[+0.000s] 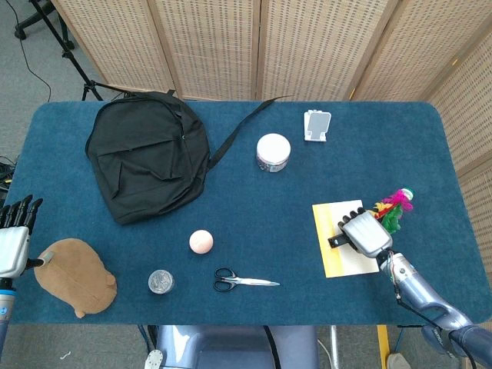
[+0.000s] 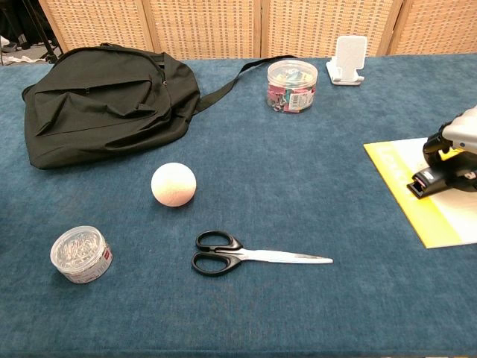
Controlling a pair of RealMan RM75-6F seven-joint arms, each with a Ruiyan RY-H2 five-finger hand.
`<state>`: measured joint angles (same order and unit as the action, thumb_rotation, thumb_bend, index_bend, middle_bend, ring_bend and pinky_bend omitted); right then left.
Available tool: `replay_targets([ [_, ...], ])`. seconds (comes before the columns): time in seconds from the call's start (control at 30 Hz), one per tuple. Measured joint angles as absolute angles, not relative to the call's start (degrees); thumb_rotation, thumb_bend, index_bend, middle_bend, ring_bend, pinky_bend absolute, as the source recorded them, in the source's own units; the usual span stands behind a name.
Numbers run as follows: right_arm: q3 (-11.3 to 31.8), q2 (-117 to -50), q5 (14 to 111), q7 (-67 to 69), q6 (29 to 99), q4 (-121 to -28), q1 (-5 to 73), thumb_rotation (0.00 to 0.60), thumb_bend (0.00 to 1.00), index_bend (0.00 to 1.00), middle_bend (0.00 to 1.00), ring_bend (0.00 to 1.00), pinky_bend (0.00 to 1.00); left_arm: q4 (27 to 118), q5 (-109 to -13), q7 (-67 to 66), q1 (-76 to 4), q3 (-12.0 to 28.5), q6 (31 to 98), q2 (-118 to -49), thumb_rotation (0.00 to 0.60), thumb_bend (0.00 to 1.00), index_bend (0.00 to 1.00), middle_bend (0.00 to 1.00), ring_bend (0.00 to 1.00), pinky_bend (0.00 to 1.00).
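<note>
My right hand (image 1: 365,234) (image 2: 458,138) is low at the table's right side. It grips a black stapler (image 1: 336,241) (image 2: 440,179), whose front end rests on a yellow booklet (image 1: 338,261) (image 2: 395,168). A shuttlecock of coloured feathers (image 1: 392,206) lies just behind the hand. My left hand (image 1: 14,238) hovers off the table's left edge with its fingers apart and nothing in them. It is beside a flat brown felt piece (image 1: 75,278) and shows only in the head view.
A black backpack (image 1: 150,157) (image 2: 104,101) lies at the back left, its strap trailing towards a jar of clips (image 1: 273,151) (image 2: 291,84). A white phone stand (image 1: 317,124), a pink ball (image 1: 201,241), scissors (image 1: 244,281) and a small jar of paperclips (image 1: 161,281) are also there.
</note>
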<state>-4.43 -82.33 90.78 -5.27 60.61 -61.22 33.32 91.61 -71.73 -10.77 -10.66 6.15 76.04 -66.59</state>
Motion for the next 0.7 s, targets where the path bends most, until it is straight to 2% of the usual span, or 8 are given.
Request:
replay_targets([
  [0.13, -3.77, -80.69, 88.77, -5.94, 58.28, -65.26, 33.47, 0.6, 0.0, 0.1, 0.0, 0.0, 0.15, 91.62, -71.7, -10.86, -10.6, 6.15, 76.29, -66.65, 0.6, 0.0, 0.0, 0.0, 0.0, 0.0],
  [0.37, -2.45, -76.08, 86.86, -11.03, 59.41, -74.75, 32.46, 0.6, 0.0, 0.1, 0.0, 0.0, 0.14, 91.68, -71.79, -10.68, -10.5, 6.03, 76.42, -66.64, 0.6, 0.0, 0.0, 0.0, 0.0, 0.0],
  [0.57, -2.06, -70.65, 86.62, -13.11, 66.56, -83.03, 28.58, 0.6, 0.0, 0.1, 0.0, 0.0, 0.13, 91.71, -72.0, -9.75, -10.22, 6.05, 76.86, -66.32, 0.6, 0.0, 0.0, 0.0, 0.0, 0.0],
  [0.7, -1.79, -69.31, 86.65, -11.93, 75.37, -84.73, 23.51, 0.6, 0.0, 0.1, 0.0, 0.0, 0.06, 91.66, -72.5, -8.97, -9.94, 5.9, 77.22, -66.09, 0.6, 0.0, 0.0, 0.0, 0.0, 0.0],
])
